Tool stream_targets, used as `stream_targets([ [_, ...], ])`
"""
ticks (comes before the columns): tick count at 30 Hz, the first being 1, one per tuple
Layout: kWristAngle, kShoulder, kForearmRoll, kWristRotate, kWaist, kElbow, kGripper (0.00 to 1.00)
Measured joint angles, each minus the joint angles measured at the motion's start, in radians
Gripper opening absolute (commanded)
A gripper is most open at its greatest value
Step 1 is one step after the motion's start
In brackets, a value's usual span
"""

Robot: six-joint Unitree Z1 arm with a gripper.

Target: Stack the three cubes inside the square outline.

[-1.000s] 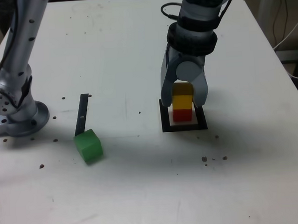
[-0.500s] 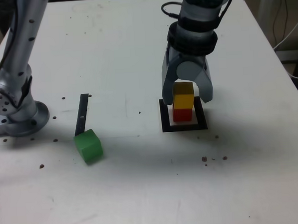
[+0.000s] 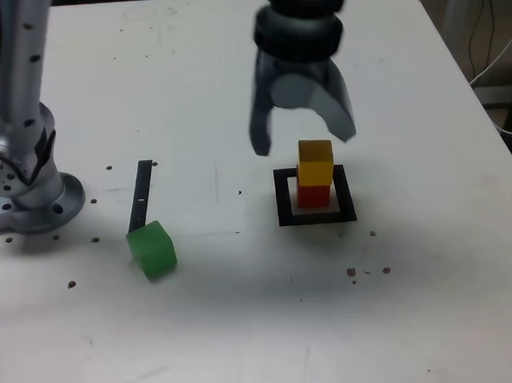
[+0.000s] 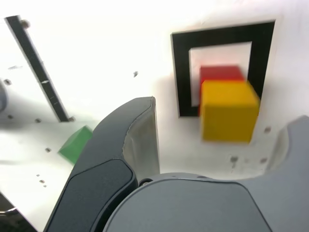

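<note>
Exterior view: white surface (image 3: 434,319); arm with fingers (image 3: 303,144) spread apart, empty, above the square outline (image 3: 316,216); yellow cube (image 3: 315,161) stacked on red cube (image 3: 315,194) inside the outline; green cube (image 3: 152,249) well apart, beside a black strip (image 3: 141,195).

Gripper (image 3: 305,143) hanging in the air, pointed down, jaws spread wide with nothing between them. Fingers (image 3: 262,131) grey and curved, one toward the exterior view's left, the other toward its right. Dark ribbed wrist (image 3: 299,30) above, running out of the top of the frame. Arm base (image 3: 28,182) planted at the exterior view's left, silver link (image 3: 21,58) rising upright from it.
</note>
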State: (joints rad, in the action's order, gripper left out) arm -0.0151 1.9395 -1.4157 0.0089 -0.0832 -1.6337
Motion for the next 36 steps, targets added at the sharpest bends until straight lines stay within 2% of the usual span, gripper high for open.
stream_targets([
  [6,0.000,-0.118,-0.015,-0.040,-0.064,0.119,1.00],
  [13,-0.002,-0.293,0.018,-0.137,-0.166,0.325,1.00],
  [18,0.018,-0.369,0.038,-0.227,-0.221,0.439,1.00],
  [22,0.069,-0.420,0.080,-0.299,-0.236,0.547,1.00],
  [27,0.130,-0.434,0.180,-0.403,-0.263,0.664,1.00],
  [33,0.267,-0.414,0.346,-0.547,-0.304,0.793,1.00],
  [36,0.309,-0.377,0.404,-0.569,-0.316,0.808,1.00],
])
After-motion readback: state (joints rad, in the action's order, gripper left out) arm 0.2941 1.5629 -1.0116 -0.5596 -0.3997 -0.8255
